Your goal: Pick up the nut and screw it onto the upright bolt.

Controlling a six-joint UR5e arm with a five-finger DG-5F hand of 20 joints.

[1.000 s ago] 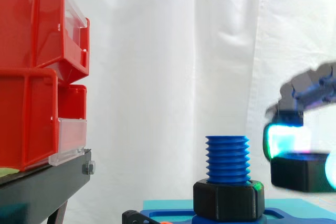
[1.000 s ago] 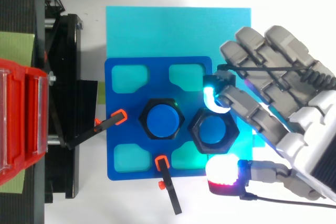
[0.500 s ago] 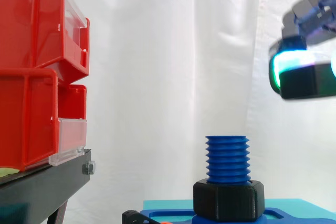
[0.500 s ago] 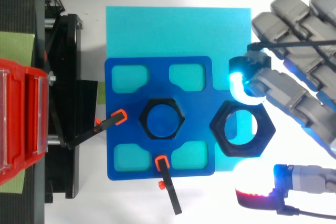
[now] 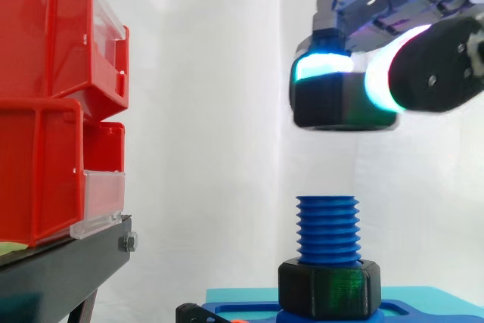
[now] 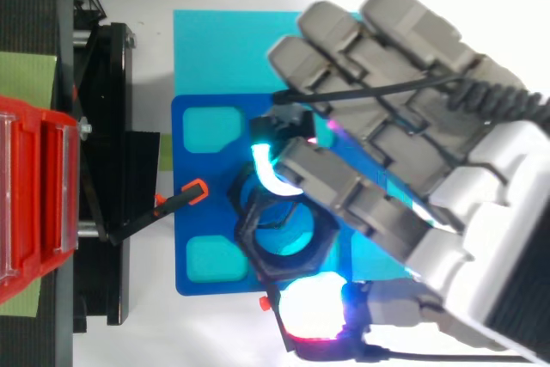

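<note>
A blue threaded bolt stands upright on a blue base plate, with a black nut seated at its foot. A second black hexagonal nut hangs in the air well above the bolt's tip, level, pinched in my hand between glowing pads. From above, this held nut lies roughly over the bolt, shifted slightly toward the near edge of the plate. The bolt's top is partly hidden under the nut and fingers in the top view.
Red bins are stacked on a black stand at the left. A cyan mat lies under the blue plate. Black clamps with orange tips hold the plate's left and near edges.
My hand lifted the nut from the right side of the plate, rose, then carried it left until it hangs above the bolt.
</note>
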